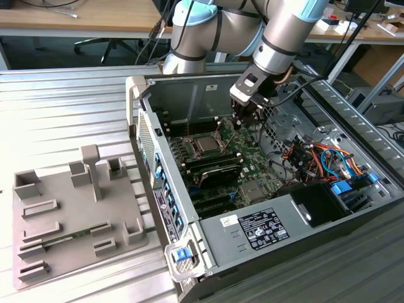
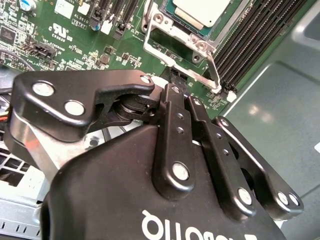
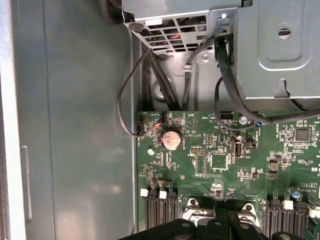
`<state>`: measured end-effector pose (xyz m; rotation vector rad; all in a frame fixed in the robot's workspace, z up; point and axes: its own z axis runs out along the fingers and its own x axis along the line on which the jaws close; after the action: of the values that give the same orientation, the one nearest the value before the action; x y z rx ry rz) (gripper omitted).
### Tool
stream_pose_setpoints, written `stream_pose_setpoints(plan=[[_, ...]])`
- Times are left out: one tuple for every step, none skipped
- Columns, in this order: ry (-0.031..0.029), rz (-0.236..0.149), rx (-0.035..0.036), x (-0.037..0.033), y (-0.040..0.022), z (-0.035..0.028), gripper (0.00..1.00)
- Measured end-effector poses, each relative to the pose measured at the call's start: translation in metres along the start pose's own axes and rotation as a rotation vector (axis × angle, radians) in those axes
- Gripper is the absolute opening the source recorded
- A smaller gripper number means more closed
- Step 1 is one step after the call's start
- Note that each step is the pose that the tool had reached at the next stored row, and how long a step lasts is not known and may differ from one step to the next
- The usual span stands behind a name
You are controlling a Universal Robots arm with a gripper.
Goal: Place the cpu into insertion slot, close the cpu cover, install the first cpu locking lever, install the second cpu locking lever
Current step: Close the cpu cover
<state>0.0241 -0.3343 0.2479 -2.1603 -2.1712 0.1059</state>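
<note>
Silver-grey and flat, the cpu [image 2: 202, 9] lay seated on the motherboard [image 2: 85, 50] inside the cpu cover [image 2: 175, 34] (light, stiff, fragile, I judged, best held by its edges), my gripper [image 2: 176, 79] just beside, fingers [image 2: 172, 115] pressed together, nothing visibly between.

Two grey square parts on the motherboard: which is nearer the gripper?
The dull silver square cpu, close by the black gripper; the other grey square sits by the labelled power supply.
</note>
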Motion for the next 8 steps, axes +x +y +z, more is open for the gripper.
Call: stream_pose_setpoints(plan=[[0.0000, 0.000, 0.0000, 0.0000, -0.0007, 0.0002, 0.11], [0.0001, 0.000, 0.0000, 0.0000, -0.0011, 0.0003, 0.11], [0.0000, 0.000, 0.0000, 0.0000, -0.0013, 0.0003, 0.11], [0.0001, 0.000, 0.0000, 0.0000, -0.0016, 0.0004, 0.11], [0.0000, 0.000, 0.0000, 0.0000, -0.0018, 0.0005, 0.11], [0.0000, 0.000, 0.0001, 0.0000, -0.0020, 0.0005, 0.11], [0.0000, 0.000, 0.0000, 0.0000, -0.0023, 0.0007, 0.11], [0.0000, 0.000, 0.0000, 0.0000, -0.0025, 0.0007, 0.11]])
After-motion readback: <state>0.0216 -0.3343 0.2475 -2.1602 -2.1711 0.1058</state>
